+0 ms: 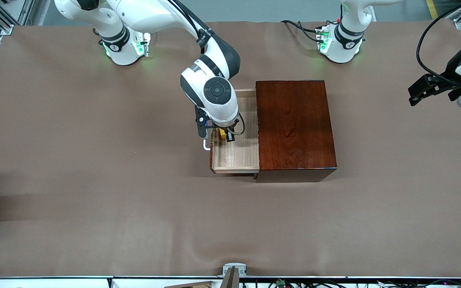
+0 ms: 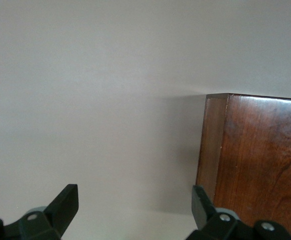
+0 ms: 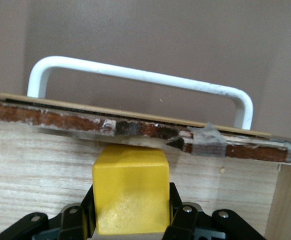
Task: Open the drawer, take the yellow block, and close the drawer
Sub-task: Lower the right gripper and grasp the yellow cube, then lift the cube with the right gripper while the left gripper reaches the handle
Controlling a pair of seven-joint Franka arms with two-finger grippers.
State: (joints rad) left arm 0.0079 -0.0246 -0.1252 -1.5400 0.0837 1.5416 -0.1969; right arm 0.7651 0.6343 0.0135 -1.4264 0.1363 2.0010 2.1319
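With the drawer [image 1: 235,154] pulled open, my right gripper [image 1: 225,135] pinches the yellow block [image 3: 130,187] inside it near the handle [image 3: 135,75], lifting out and closing remain, and my left gripper [image 2: 135,212] waits spread beside the box [image 1: 294,126].

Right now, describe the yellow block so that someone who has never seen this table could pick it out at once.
Find the dark reddish-brown wooden box mid-table; its drawer is pulled out toward the right arm's end. Over the drawer's pale interior, just inside the white handle, the right gripper pinches the yellow block. It is the only bright yellow thing there.
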